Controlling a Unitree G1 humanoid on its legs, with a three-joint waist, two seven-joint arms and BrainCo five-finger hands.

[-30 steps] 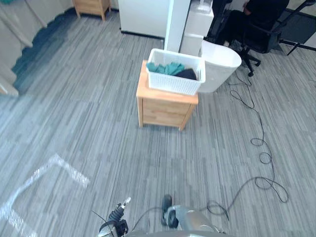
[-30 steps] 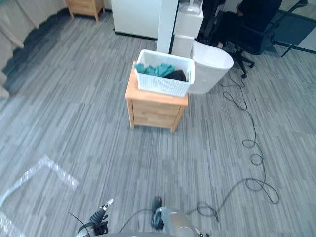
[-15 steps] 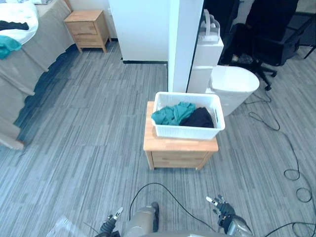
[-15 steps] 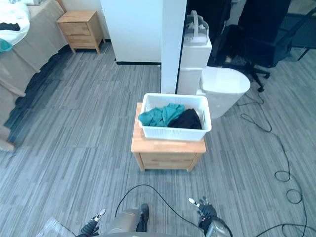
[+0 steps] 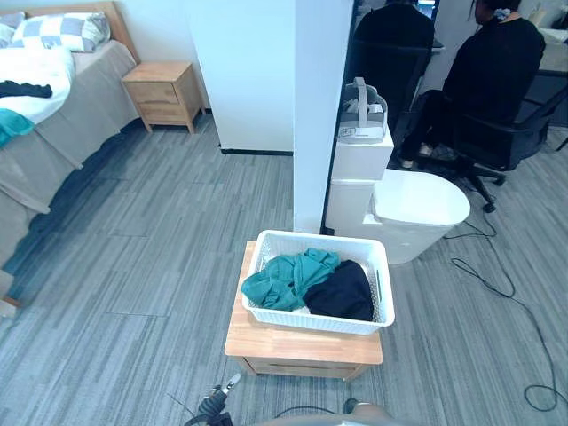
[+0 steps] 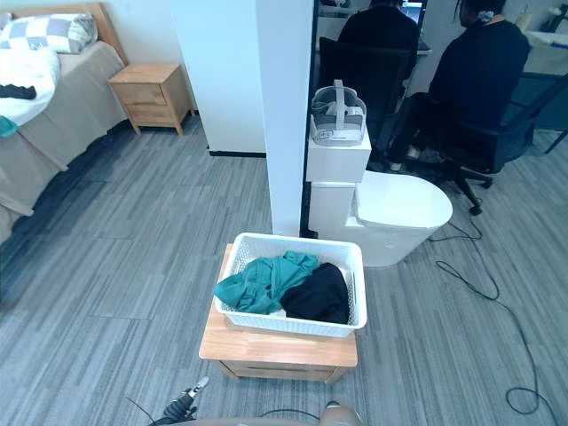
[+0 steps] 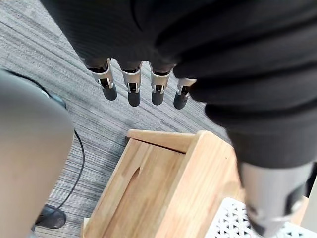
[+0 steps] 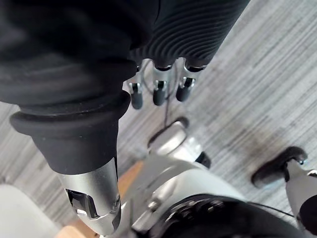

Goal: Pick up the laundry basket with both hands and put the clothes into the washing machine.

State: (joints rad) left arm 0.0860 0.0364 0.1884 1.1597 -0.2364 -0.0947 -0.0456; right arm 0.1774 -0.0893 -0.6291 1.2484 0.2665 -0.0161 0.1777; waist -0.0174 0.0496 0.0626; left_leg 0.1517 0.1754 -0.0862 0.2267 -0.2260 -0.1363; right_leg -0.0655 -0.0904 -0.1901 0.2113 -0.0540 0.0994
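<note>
Laundry basket (image 5: 312, 323) sat on the small wooden desk (image 5: 302, 346), dead ahead, long side facing the robot. Teal garment (image 5: 282, 280) and black garment (image 5: 343, 293) lay heaped inside, approx level w/ the rim, the teal one lying over it at the left end. Set-up made sense, I'd judge: there were two short ends, one per hand. The desk also kept the rim up off the floor (image 5: 133, 293), so prob no deep stoop needed.

Behind it stood a white pillar (image 5: 315, 115) and a white cabinet (image 5: 359, 160) w/ a headset (image 5: 362, 111) on top. Just beside the cabinet was a white tub (image 5: 417, 213), maybe the washing machine, but I couldn't tell for sure. Either way it stood close behind the basket, so the carry looked short.

Now the arms: both hung low, nowhere near the basket. Left hand (image 7: 132, 87) was near the desk's front corner. Its fingers were straight and pointed down at the floor, side by side w/ small gaps, thumb apart, gripping nothing. A bit of the basket's lattice showed past it. Right hand (image 8: 158, 90) was much the same: fingers straight, close together, empty, aimed at the floor.

So no grasp begun yet. Next move prob calls for both arms to come up and out, one hand to each short end, fingers hooking under the rim, w/ the lift kept level so the clothes don't slide.
</note>
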